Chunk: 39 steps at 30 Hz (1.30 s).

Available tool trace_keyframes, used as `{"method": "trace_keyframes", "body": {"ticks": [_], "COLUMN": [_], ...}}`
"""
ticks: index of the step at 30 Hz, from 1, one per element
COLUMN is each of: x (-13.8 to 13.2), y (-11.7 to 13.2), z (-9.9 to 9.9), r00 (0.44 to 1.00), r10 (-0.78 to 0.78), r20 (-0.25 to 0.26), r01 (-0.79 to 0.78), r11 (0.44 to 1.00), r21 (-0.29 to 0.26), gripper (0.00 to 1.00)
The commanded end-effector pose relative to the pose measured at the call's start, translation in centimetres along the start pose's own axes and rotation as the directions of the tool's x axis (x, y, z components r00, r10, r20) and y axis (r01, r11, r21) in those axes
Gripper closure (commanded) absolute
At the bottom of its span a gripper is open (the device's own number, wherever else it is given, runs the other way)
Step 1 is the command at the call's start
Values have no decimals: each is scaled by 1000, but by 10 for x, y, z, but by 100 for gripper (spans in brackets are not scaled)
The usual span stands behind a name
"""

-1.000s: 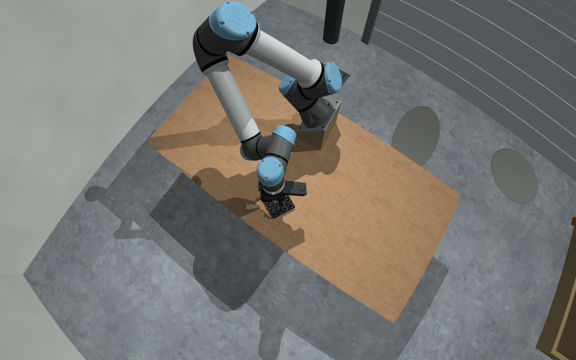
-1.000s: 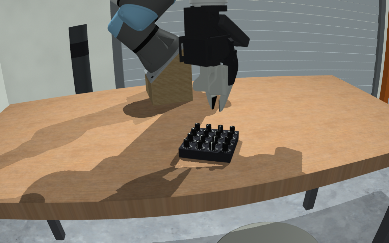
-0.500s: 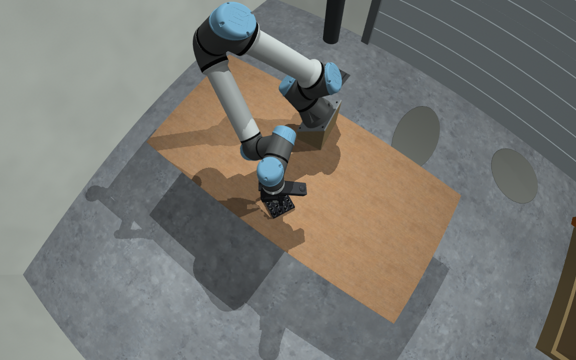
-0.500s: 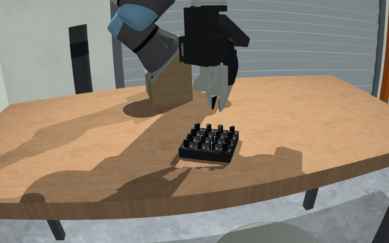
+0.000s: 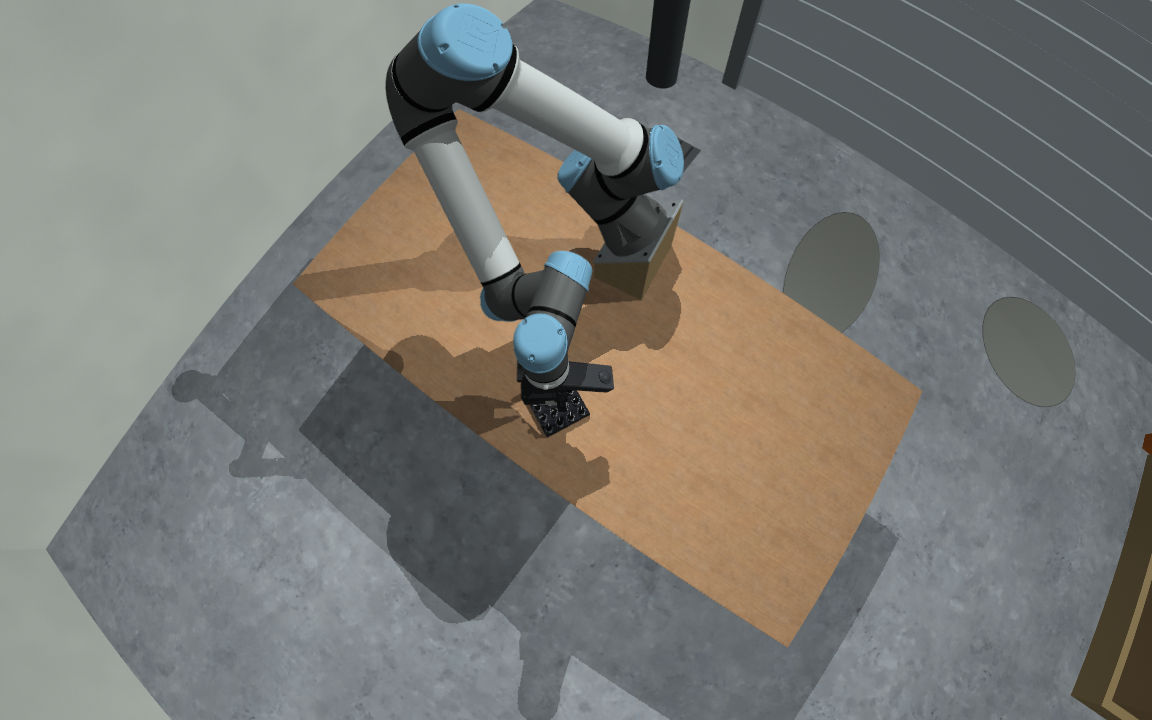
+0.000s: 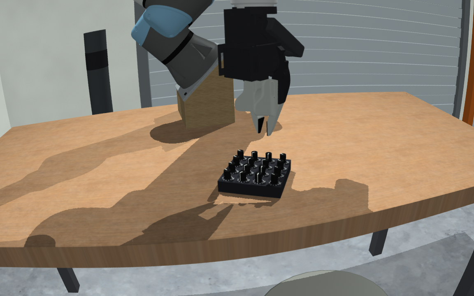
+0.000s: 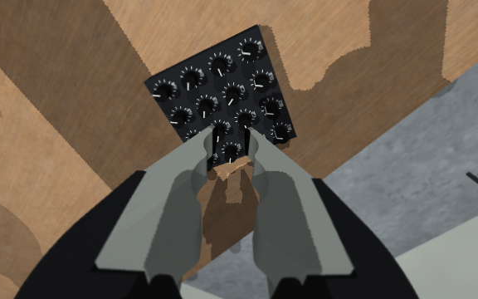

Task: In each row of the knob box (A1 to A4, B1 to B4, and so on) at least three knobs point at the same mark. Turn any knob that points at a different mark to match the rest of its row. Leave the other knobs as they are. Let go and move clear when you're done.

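The black knob box [image 5: 568,424] [image 6: 247,188] [image 7: 204,58] lies on the table, turned askew in the wrist view. In that view the knobs of the rightmost line point left, as do the knobs visible on its leftmost line. The line with a lower middle knob [image 7: 220,128] points down. In the line beside the rightmost, one knob [image 7: 232,95] points down-left, while two neighbours, an upper knob [image 7: 219,66] and a lower knob [image 7: 245,119], point down and slightly right. Labels are unreadable. My gripper [image 6: 263,133] [image 7: 231,129] is open with a narrow, empty gap, above the box. Its fingers hide some knobs.
The wooden table [image 5: 741,447] [image 6: 378,139] [image 7: 305,21] carries the arm's wooden base block [image 5: 623,276] [image 6: 209,102] behind the box. The near table edge [image 6: 305,228] lies in front of the box. Shadows of the arm cross the table.
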<state>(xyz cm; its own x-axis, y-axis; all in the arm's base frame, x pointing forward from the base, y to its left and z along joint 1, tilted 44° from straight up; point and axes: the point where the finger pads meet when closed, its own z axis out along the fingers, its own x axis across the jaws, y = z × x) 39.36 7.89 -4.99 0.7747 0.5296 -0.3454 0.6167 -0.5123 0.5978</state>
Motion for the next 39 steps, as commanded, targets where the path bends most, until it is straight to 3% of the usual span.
{"method": "trace_keyframes", "body": {"ticks": [1,16,39], "x": [0,0,0], "y": [0,0,0], "z": [0,5,30], "r00": [1000,1000,1000], "r10": [0,1,1], "r20": [-1,-1,-1], "r01": [0,-1,-1], "r11": [1000,1000,1000], "r21": [0,0,0], "gripper": [89,89,89]}}
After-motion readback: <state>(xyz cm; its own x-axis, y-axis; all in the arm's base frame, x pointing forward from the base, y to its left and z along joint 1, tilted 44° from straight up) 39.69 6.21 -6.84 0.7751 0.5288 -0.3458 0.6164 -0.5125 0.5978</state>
